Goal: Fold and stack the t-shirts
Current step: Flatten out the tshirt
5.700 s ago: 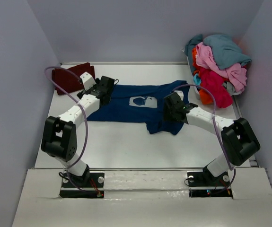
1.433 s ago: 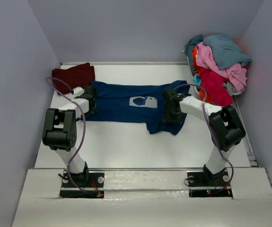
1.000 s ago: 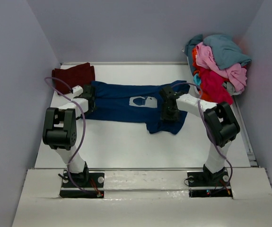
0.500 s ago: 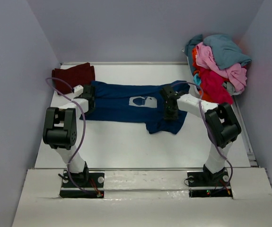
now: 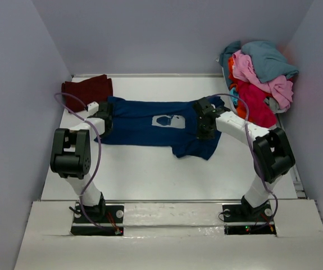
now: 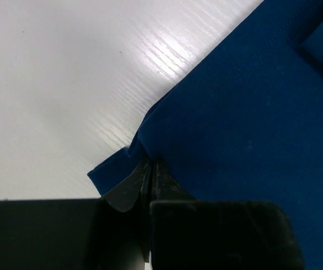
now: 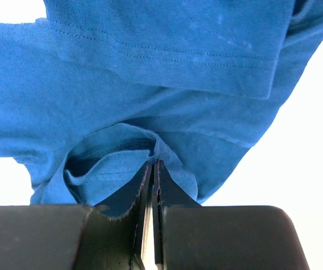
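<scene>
Two arms rise from the near edge of the white table (image 5: pixel 150 174), both elbows bent high and both wrists reaching forward and down to the cloth.

The navy blue t-shirt (image 5: pixel 144 130) lies flat across mid-table, long axis running left to right, so that it spans the gap between the two grippers. Its pale print (image 5: pixel 168 120) faces up at the centre, and one sleeve (image 5: pixel 192 149) trails toward the near side.

The left gripper (image 5: pixel 102 119) sits at the shirt's left edge. In the wrist view its jaws are together, clamped on a small pinch of navy cloth at that edge (image 6: pixel 149 167), with bare table just beside it.

The right gripper (image 5: pixel 206 125) sits on the shirt's right part. Its jaws are likewise closed on a raised fold of the same fabric (image 7: pixel 154 170), a stitched hem lying just beyond.

Each arm is thus nearest its own end of the garment. Judged from this, any lift or fold would turn on both ends moving together across the long axis.

Farther back, a folded dark maroon t-shirt (image 5: pixel 87 89) rests at the far left, near the left gripper. A heap of t-shirts (image 5: pixel 258 79), teal, pink, red and orange, stands at the far right.
</scene>
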Tool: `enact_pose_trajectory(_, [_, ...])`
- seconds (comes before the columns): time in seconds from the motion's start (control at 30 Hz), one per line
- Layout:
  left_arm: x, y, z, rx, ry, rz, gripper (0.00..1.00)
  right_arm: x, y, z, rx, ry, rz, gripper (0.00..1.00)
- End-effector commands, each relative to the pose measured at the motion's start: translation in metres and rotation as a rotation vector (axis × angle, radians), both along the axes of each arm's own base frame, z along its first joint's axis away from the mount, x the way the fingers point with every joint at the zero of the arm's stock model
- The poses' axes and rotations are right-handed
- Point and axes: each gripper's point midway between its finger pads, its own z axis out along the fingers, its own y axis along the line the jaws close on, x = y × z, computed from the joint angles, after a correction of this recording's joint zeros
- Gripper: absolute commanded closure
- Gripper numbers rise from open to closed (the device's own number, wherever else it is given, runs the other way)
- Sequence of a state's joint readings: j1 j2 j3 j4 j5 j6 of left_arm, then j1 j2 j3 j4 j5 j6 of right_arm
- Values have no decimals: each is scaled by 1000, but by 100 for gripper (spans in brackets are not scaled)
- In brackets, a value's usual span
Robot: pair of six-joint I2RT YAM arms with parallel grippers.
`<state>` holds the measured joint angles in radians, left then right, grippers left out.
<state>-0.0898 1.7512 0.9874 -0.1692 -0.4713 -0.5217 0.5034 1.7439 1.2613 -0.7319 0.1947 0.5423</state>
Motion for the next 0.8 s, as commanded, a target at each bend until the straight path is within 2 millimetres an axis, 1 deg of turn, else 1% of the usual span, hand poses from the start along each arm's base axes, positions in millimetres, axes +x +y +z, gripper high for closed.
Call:
enact_pose_trajectory(0.0, [-10, 4, 17, 10, -14, 6, 94, -2, -10, 19, -12, -39, -17, 93])
enact_pose_trajectory(0.1, [-10, 4, 23, 7, -22, 4, 94, -6, -12, 21, -15, -34, -20, 93])
enact_pose_trajectory(0.2, [-11, 2, 29, -2, -32, 3, 94, -7, -14, 32, -8, -53, -30, 93])
enact_pose_trajectory(0.23, [-11, 2, 36, -9, -48, 2, 94, -10, -15, 39, -13, -70, -32, 93])
enact_pose_trajectory(0.3, [-10, 1, 47, -16, -76, 1, 94, -13, -20, 48, -22, -85, -44, 93])
enact_pose_trajectory(0.33, [-9, 1, 60, -19, -104, 1, 94, -14, -22, 58, -13, -110, -53, 93])
enact_pose_trajectory(0.37, [-9, 1, 67, -19, -115, 0, 94, -14, -23, 65, -10, -125, -58, 93])
enact_pose_trajectory(0.4, [-8, 1, 82, -16, -139, -5, 94, -15, -27, 72, -15, -143, -69, 93])
enact_pose_trajectory(0.43, [-9, 1, 89, -17, -153, -5, 94, -15, -28, 80, -11, -165, -72, 93])
enact_pose_trajectory(0.47, [-9, 2, 98, -10, -167, -12, 94, -16, -30, 94, 5, -202, -77, 93])
enact_pose_trajectory(0.5, [-9, 3, 116, -4, -200, -13, 94, -17, -35, 102, -8, -217, -86, 93])
enact_pose_trajectory(0.53, [-10, 4, 124, 2, -211, -20, 94, -16, -37, 114, -2, -244, -95, 93])
enact_pose_trajectory(0.57, [-11, 4, 133, 5, -228, -23, 94, -17, -38, 122, 2, -264, -96, 93])
enact_pose_trajectory(0.6, [-15, 5, 148, 6, -253, -22, 94, -20, -43, 136, 5, -297, -106, 93])
enact_pose_trajectory(0.63, [-14, 2, 158, 6, -280, -29, 94, -21, -46, 145, 8, -320, -113, 93])
enact_pose_trajectory(0.67, [-19, 3, 164, 6, -284, -32, 94, -21, -48, 158, 18, -352, -122, 93])
enact_pose_trajectory(0.7, [-24, 3, 180, 3, -318, -33, 94, -27, -53, 173, 21, -394, -127, 93])
enact_pose_trajectory(0.77, [-30, 3, 196, 0, -360, -35, 94, -32, -60, 191, 25, -442, -138, 93])
